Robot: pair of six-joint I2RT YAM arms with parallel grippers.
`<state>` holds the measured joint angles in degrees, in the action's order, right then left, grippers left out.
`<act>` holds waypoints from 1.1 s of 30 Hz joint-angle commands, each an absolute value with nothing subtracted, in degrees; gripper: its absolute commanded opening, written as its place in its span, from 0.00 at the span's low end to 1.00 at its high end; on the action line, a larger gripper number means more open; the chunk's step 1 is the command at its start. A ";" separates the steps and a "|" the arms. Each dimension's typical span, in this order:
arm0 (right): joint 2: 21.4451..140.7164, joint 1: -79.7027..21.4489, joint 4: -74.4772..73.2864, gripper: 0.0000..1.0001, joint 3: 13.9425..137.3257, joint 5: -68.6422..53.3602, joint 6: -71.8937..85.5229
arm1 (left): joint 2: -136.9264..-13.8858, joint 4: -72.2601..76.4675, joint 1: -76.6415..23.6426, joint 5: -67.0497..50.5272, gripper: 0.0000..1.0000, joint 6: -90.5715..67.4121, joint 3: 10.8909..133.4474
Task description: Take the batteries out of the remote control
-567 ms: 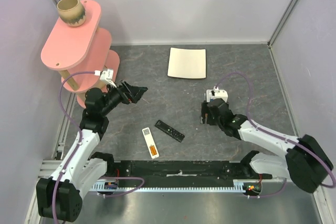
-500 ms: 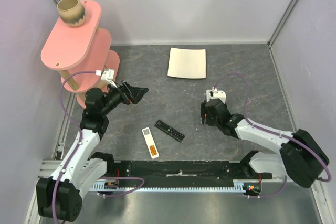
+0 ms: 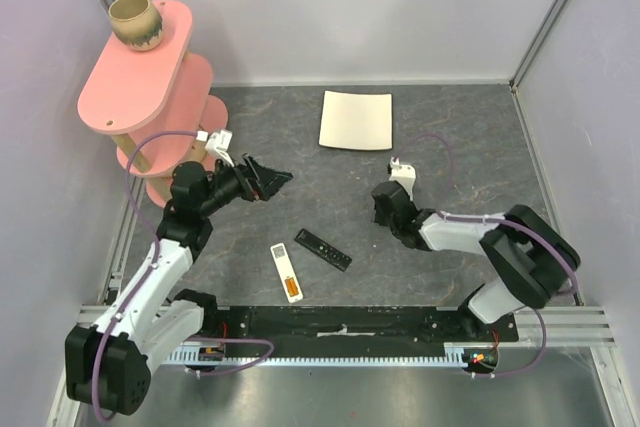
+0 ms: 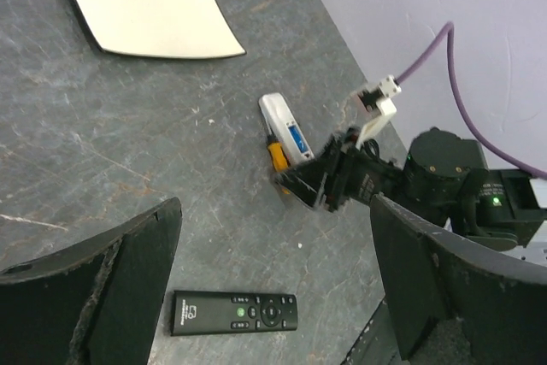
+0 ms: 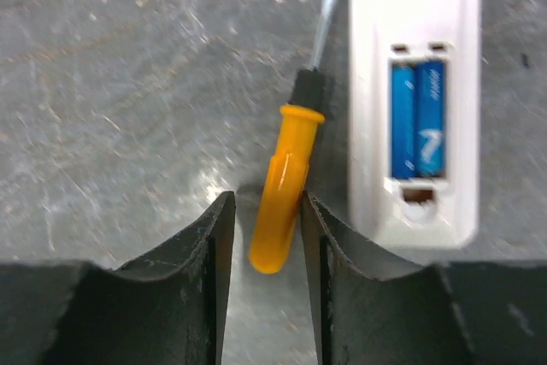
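In the right wrist view the white remote control [image 5: 414, 83] lies bay-up, with two blue batteries [image 5: 419, 117] side by side in the open bay. Beside it lies an orange-handled screwdriver [image 5: 286, 177]. My right gripper [image 5: 266, 211] is narrowly open astride the handle: the right finger is at the handle and a gap shows on the left. The left wrist view shows remote control [image 4: 286, 130], screwdriver [image 4: 275, 156] and right gripper [image 4: 312, 187] together. In the top view the remote control [image 3: 286, 269] lies mostly hidden under the right gripper [image 3: 383, 209]. My left gripper [image 3: 272, 179] hovers wide open and empty.
A flat black remote [image 3: 322, 249] lies mid-table, below my left gripper [image 4: 275, 211] in its own view. A cream plate [image 3: 356, 119] sits at the back. At the back left stands a pink tiered shelf [image 3: 150, 77] carrying a mug [image 3: 135, 22]. A black rail [image 3: 340, 322] runs along the near edge.
The right arm has pulled its elbow in toward the base, and its gripper has shifted a little left and up. The left gripper has edged slightly to the right.
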<state>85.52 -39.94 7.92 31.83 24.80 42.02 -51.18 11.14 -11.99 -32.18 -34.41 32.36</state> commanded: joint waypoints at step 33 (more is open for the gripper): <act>74.79 -42.89 -5.45 0.00 45.79 -18.34 5.97 | -43.86 -1.14 -46.13 -19.70 0.90 13.50 32.79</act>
<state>75.07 -42.65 -1.39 44.16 -5.56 8.91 -46.83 -2.85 -41.43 -22.24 -1.76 33.98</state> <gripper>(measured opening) 0.046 0.900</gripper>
